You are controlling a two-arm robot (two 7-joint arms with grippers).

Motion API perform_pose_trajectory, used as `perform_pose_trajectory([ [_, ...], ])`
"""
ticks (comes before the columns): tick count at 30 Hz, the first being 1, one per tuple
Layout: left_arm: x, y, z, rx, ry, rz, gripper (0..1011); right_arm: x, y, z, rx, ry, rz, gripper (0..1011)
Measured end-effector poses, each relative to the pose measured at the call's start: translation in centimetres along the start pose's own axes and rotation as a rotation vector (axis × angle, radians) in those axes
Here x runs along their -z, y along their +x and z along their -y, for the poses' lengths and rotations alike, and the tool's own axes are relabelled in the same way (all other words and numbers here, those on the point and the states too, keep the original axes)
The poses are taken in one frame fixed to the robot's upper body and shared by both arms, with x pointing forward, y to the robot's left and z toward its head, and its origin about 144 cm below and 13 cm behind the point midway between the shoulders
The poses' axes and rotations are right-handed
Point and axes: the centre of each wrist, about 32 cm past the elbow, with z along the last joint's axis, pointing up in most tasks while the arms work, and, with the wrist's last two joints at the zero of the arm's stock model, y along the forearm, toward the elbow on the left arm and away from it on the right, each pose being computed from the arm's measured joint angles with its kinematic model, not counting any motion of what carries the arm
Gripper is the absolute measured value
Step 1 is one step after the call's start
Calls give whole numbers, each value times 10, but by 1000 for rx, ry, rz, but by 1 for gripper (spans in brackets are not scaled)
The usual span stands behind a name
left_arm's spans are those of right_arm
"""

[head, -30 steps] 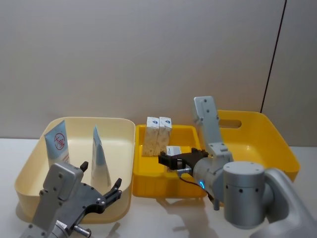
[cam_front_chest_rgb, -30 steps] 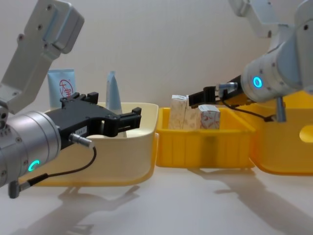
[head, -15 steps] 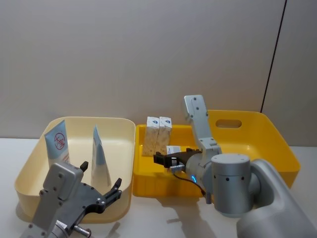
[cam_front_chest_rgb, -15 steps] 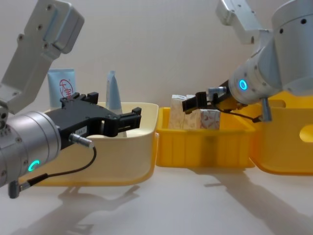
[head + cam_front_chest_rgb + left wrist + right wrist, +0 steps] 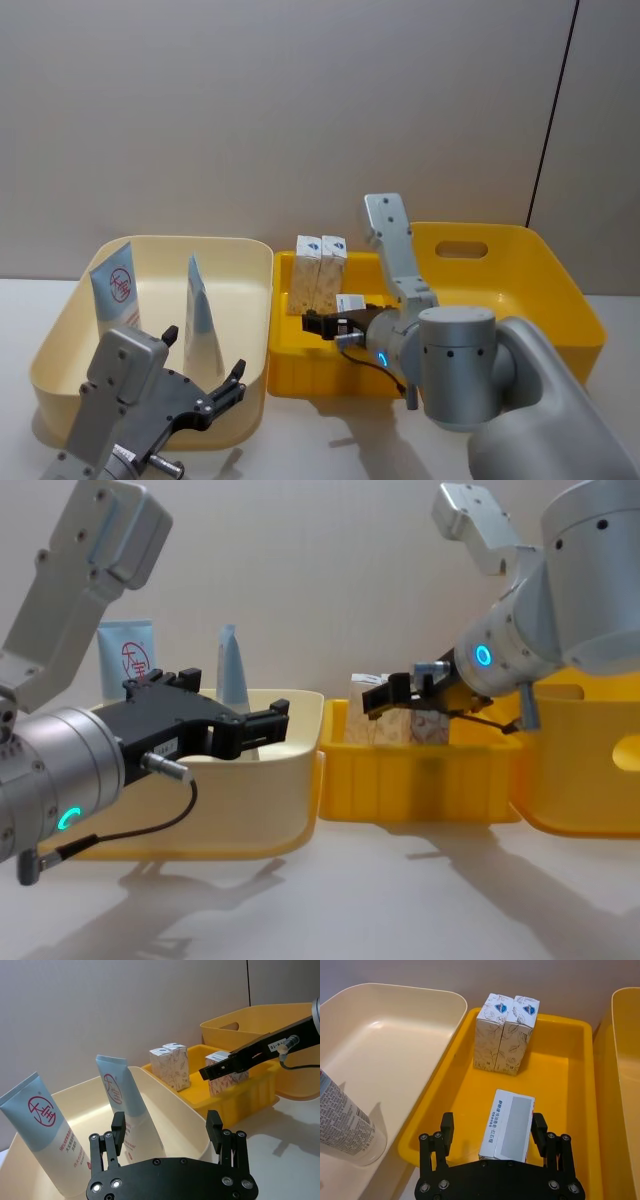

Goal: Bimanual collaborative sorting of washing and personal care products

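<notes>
- Right gripper (image 5: 315,322), seen from the head, reaches left over the tray (image 5: 300,376), with a lone carton (image 5: 352,302) at its fingers. A pair of cartons (image 5: 320,272) stands at the tray's far wall. Left gripper (image 5: 203,353) hangs at the near rim of the cream bin (image 5: 55,345), where two tubes (image 5: 200,315) lean inside.
- From the left wrist we see its fingers (image 5: 214,1122) spread wide, holding nothing. The farther tube (image 5: 125,1105) rises just ahead between them, its long axis tilted off upright.
- From the right wrist we see the fingers (image 5: 447,1132) spread to either side of the lone carton. A clear gap shows on one side, so nothing is pinched. The carton's long axis runs along the fingers' line, toward the pair beyond.
- From the chest, the right gripper sits above the tray in front of the cartons, and the left sits by the bin. We judge the right arm the nearer to the carton, since it straddles it. Any grasp would need the fingers to close squarely across its narrow width.
</notes>
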Motion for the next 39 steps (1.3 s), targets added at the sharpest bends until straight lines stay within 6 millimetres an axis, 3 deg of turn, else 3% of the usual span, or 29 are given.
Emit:
perform_pose_trajectory([
  [5, 0, 0, 0, 0, 0, 0, 1003, 0, 0, -1, -5, -6, -6, 880],
  [19, 0, 0, 0, 0, 0, 0, 1003, -1, -1, -3, -11, -12, -13, 452],
  [39, 0, 0, 0, 0, 0, 0, 1003, -1, -1, -3, -14, -14, -16, 421],
])
